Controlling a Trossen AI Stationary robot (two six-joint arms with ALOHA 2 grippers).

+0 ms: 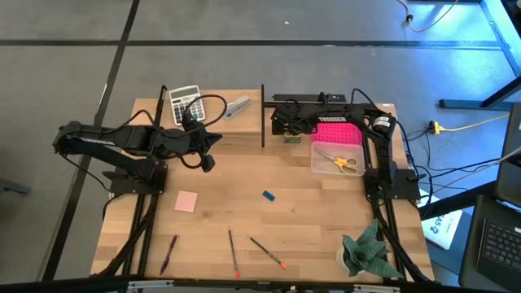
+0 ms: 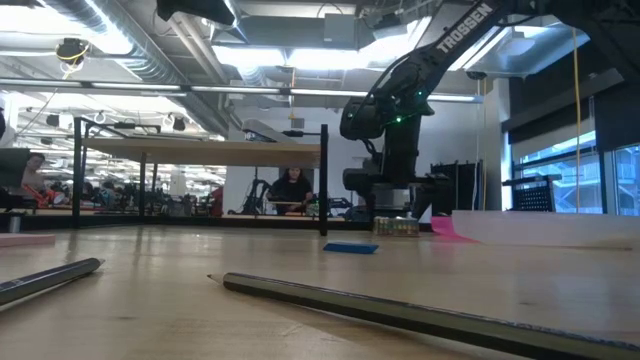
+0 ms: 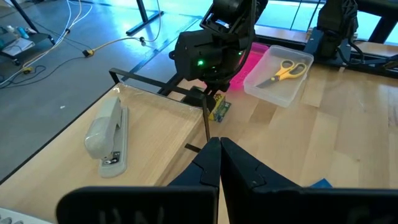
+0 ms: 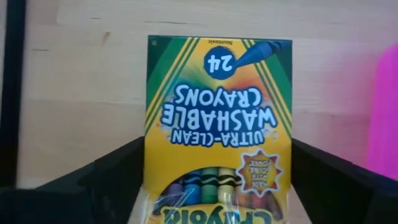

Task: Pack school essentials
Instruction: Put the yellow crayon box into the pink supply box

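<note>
The crayon box [image 4: 217, 124] on the table reads "ULTRA-CLEAN WASHABLE CRAYONS", with "24" in a blue spot and part of "Crayola" along one edge. "TROSSEN" runs in white letters down the right arm [image 2: 462, 28]. Nothing else is legible but small print on the box.

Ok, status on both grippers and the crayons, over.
Right gripper open, straddling crayon box, no grip yet. Left gripper shut, empty, waiting near stapler. Scissors already in bin. Nothing blocking.
</note>
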